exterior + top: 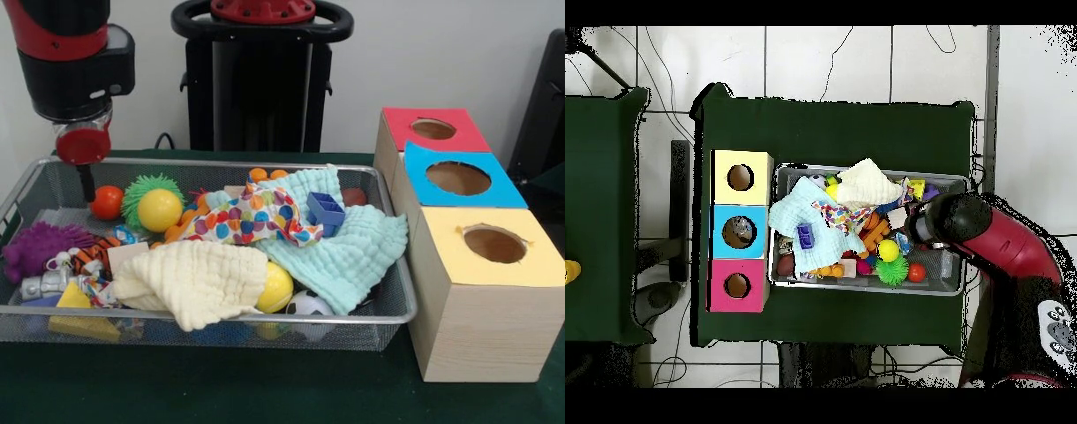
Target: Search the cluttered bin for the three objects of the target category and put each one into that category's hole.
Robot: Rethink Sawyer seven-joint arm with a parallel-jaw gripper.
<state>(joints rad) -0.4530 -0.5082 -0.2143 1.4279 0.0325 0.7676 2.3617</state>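
Wire mesh bin sits packed, and from what I can see little or nothing of my sorting is done: the red, blue and yellow hole in the wooden boxes show nothing I can make out inside from the front. My gripper hangs over the bin's corner beside the small orange ball; I cannot tell how its jaws stand, and I see nothing carried. Candidates lie everywhere: a yellow ball against the green spiky ball, another yellow ball half under the cream cloth, a blue block on the mint cloth. I'd judge all three picks remain.
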